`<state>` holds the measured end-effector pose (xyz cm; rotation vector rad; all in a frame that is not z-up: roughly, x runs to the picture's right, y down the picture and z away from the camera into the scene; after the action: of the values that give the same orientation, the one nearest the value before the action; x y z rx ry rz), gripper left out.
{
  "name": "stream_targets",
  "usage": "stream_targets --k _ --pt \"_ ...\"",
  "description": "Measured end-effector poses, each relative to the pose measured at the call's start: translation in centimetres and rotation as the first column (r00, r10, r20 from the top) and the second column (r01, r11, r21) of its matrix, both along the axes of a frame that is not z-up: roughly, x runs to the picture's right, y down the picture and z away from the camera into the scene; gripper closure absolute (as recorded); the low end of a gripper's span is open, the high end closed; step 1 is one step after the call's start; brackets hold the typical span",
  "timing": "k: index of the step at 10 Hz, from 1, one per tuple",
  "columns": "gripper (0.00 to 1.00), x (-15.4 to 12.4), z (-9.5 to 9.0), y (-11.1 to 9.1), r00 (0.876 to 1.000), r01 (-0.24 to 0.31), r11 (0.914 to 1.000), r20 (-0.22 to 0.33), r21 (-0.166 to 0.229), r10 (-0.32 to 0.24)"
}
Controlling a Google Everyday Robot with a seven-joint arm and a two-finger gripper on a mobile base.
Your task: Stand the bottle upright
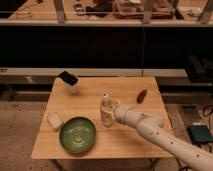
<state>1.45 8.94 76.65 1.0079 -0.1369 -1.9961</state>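
Note:
The bottle (106,109) is small, pale cream and translucent with a white cap. It stands upright near the middle of the wooden table (90,87), just right of the green plate (78,134). My gripper (112,111) comes in from the lower right on a white arm and sits right against the bottle's right side, around its body.
A flat white block (54,120) lies at the table's left edge. A black and white object (69,80) sits at the back left. A small dark red object (142,95) lies at the back right. Dark shelving runs behind the table.

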Motion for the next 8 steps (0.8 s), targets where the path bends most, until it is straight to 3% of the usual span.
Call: stream_targets --k 4,6,8 --pt "0.82 -0.1 -0.3 0.6 1.000 -0.004 0.9994 0.010 0.035 0.003" --pt "0.70 -0.2 -0.2 1.1 1.000 0.002 0.9992 0.012 0.041 -0.002" --pt "0.49 -0.3 0.0 1.3 1.000 0.011 0.9988 0.009 0.047 -0.011"
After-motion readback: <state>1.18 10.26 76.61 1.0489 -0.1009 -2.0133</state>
